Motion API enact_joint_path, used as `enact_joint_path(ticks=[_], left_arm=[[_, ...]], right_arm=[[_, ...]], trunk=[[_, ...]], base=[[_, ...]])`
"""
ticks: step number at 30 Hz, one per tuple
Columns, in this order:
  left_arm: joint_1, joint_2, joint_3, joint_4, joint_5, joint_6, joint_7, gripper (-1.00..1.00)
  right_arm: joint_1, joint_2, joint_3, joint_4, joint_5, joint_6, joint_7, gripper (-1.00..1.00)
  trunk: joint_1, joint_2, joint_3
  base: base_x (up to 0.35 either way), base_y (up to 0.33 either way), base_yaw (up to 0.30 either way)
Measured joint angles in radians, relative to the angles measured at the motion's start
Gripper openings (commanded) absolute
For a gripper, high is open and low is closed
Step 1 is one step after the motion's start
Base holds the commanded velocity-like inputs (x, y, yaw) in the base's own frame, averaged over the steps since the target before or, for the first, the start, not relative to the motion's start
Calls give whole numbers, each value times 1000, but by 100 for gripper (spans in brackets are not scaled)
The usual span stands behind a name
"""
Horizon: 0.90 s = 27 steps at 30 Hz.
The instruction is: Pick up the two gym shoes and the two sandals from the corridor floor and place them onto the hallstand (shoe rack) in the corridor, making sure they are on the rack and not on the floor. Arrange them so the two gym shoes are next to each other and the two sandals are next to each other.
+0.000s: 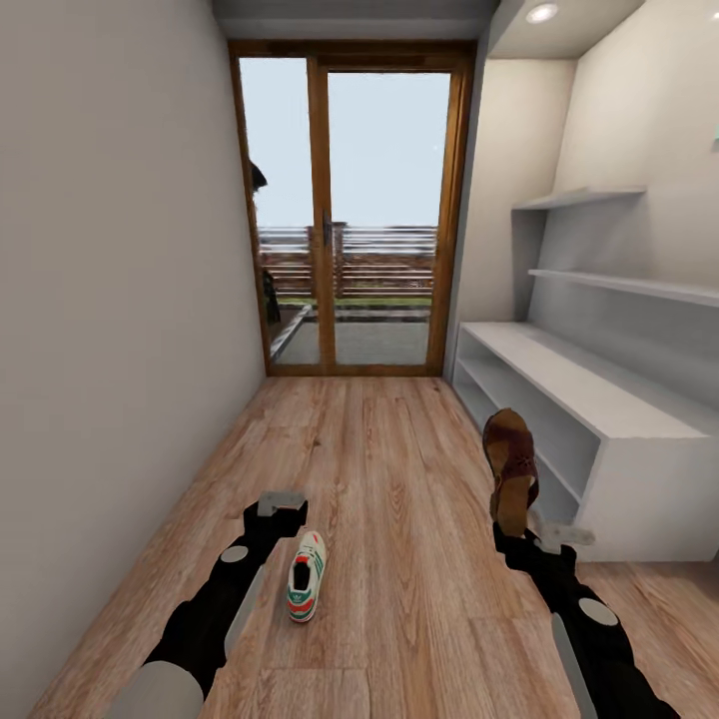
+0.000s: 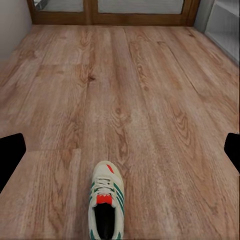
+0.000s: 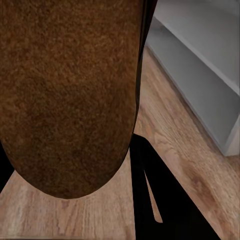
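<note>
Corridor: we look down a narrow hall to wood-framed glass doors (image 1: 350, 210) at 12 o'clock, over the corridor floor (image 1: 389, 479) of light wood planks.
Hallstand: the hallstand (image 1: 599, 399) runs along the wall from 1 to 3 o'clock; we see its bench top, low openings and wall shelves bare.
Sandal: one sandal (image 1: 509, 469) is held up off the floor at 4 o'clock, standing nearly on end, long axis vertical, just beside the rack's near end.
Gym shoe: one gym shoe (image 1: 307, 576) lies on the floor at 7 o'clock, long axis along the corridor, toe towards the doors.
Right gripper: our right gripper (image 1: 529, 534) is clamped on the sandal's lower end.
Left gripper: our left gripper (image 1: 283, 505) hangs above the shoe, fingers (image 2: 11, 157) spread wide.
</note>
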Motion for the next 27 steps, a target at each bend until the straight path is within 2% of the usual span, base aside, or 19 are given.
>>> enact_joint_path(ticks=[5, 12, 22, 27], left_arm=[[3, -4, -29, -6, 6, -28, -19, 100], [4, -4, -31, -45, 11, -53, -19, 100], [4, -6, 21, -24, 12, -76, -19, 100], [4, -7, 49, -10, 11, -88, -19, 100]], right_arm=[[1, -1, 0, -29, 1, -23, 1, -100], [1, -1, 0, -68, 1, -41, 0, -100], [2, -1, 0, -75, 1, -41, 1, -100], [1, -2, 0, -76, 1, -41, 1, -100]], trunk=[[0, 0, 0], [0, 0, 0], [-1, 0, 0], [0, 0, 0]], base=[[0, 0, 0], [19, 0, 0], [286, 0, 0], [136, 0, 0]])
